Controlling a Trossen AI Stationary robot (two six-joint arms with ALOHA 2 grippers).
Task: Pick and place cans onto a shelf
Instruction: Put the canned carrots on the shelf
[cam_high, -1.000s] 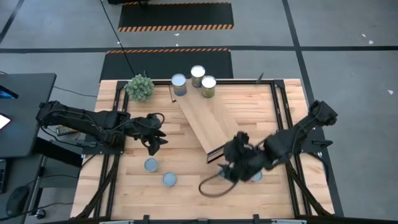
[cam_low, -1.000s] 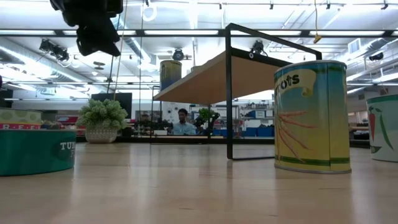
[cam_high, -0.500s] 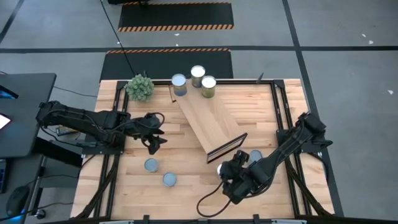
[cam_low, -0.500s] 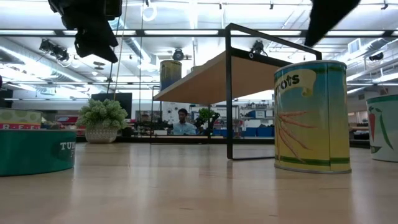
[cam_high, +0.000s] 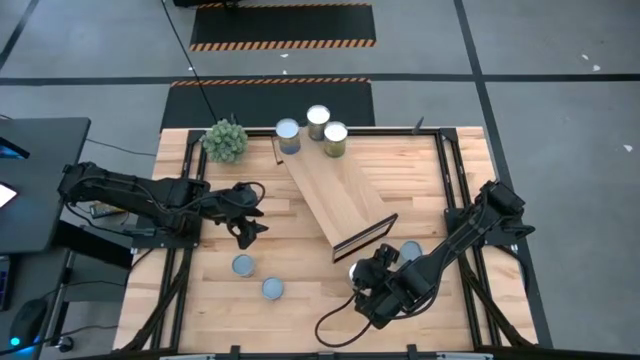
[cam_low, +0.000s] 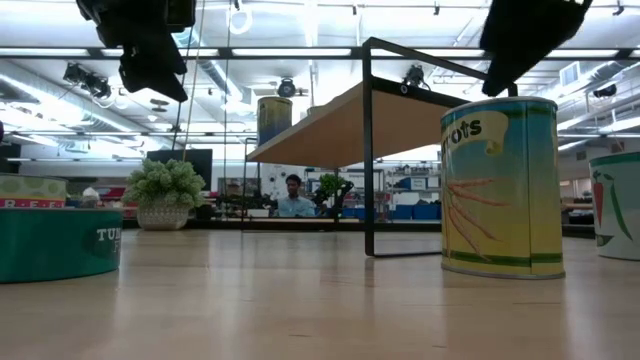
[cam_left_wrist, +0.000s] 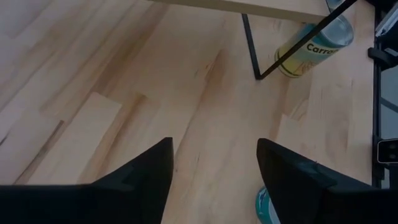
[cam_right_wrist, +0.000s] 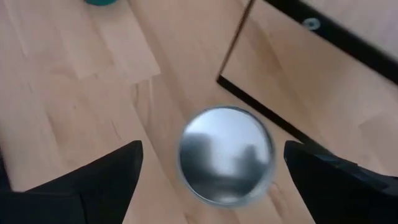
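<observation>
**A:** High view first. Where are the cans and the shelf?

**B:** The shelf (cam_high: 335, 197) lies diagonally across the middle of the table (cam_high: 460, 310), its dark-framed end toward the near right. Three cans (cam_high: 318, 122) stand on top of the shelf, at its far end. Two flat cans (cam_high: 243, 265) sit near the front left, close together. One tall can (cam_high: 357, 272) stands just beside the framed end, another can (cam_high: 410, 251) slightly right of it.

**A:** Right gripper?

**B:** The right gripper (cam_right_wrist: 205, 186) hovers directly above the tall can (cam_right_wrist: 227, 154); its fingers are spread wide, one on each side, not touching the silver top. The low view shows it above the carrot-labelled can (cam_low: 500, 187).

**A:** Left gripper?

**B:** The left gripper (cam_high: 246, 229) hangs over bare table left of the shelf, fingers (cam_left_wrist: 130, 180) parted wide, holding nothing. A green plant ball (cam_high: 225, 140) sits at the far left corner.
</observation>
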